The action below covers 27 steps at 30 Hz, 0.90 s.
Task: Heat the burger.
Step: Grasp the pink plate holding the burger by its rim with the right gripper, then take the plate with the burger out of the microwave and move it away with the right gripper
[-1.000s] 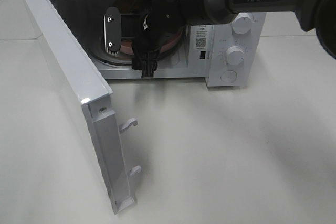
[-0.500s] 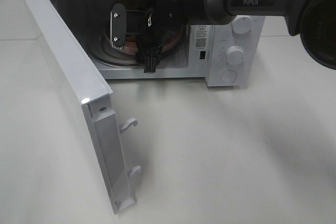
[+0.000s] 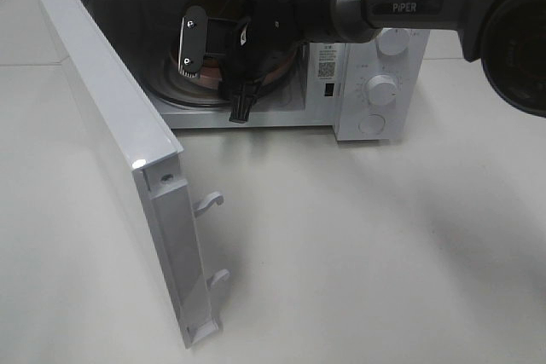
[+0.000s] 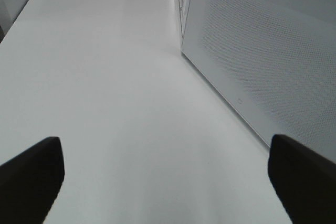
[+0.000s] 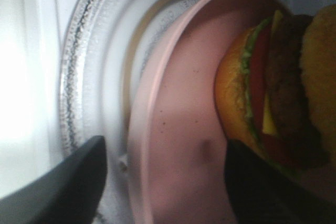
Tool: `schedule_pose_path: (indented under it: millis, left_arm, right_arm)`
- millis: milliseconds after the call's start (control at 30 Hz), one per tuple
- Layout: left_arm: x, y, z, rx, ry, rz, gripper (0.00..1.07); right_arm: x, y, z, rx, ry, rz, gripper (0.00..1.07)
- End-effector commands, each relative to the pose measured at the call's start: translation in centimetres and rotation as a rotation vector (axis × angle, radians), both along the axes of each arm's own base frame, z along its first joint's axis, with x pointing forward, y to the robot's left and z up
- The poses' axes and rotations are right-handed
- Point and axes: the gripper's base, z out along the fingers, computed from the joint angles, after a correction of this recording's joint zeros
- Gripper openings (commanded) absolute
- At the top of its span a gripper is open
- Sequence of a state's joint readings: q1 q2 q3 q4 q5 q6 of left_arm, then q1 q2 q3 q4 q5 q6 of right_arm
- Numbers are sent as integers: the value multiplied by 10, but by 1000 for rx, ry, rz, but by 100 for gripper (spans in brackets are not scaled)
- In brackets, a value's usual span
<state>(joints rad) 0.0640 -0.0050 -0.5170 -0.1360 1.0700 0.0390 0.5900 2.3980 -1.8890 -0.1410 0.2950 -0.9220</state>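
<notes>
The burger (image 5: 273,77) sat on the pink plate (image 5: 173,103) inside the microwave (image 3: 375,57). My right gripper (image 5: 164,156) was in there, 2 fingers apart either side of the plate's rim, gripping nothing. My left gripper (image 4: 167,177) hung wide open above the table (image 4: 105,103), empty.

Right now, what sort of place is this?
Probably a robot test bench: an open microwave on a plain white table, a burger on a pink plate inside, a robot arm reaching in.

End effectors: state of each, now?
Left end effector: open, holding nothing.
Right end effector: open, jaws either side of the pink plate rim, not clamped on it.
</notes>
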Motion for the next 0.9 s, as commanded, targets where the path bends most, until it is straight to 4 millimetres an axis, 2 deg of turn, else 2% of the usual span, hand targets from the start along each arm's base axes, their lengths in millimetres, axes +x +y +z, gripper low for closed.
schedule_pose_path:
  millis: [33, 67, 100, 133, 167, 200, 233, 467, 900]
  left_arm:
    - [-1, 0, -1, 0, -10, 3, 98]
    - [-1, 0, -1, 0, -10, 3, 98]
    - [-1, 0, -1, 0, -10, 3, 98]
    - [-1, 0, -1, 0, -10, 3, 98]
    - [-1, 0, -1, 0, -10, 3, 98]
    - [-1, 0, -1, 0, -10, 3, 98]
    - [-1, 0, -1, 0, -10, 3, 98]
    - [-1, 0, -1, 0, -10, 3, 98]
    - [-1, 0, -1, 0, -10, 3, 98]
  right_arm:
    - [-2, -3, -9, -2, 67, -25, 44]
    - [-4, -3, -8, 10, 90, -36, 30]
    - [-4, -3, -8, 10, 90, -36, 30]
    - [-5, -2, -7, 20, 102, -43, 24]
    - [-7, -2, -7, 39, 135, -59, 9]
    - [-7, -2, -7, 39, 135, -59, 9]
    - [-7, -1, -6, 52, 145, -65, 2]
    - [-12, -3, -2, 12, 175, -27, 0]
    - [-20, -7, 22, -18, 208, 4, 0]
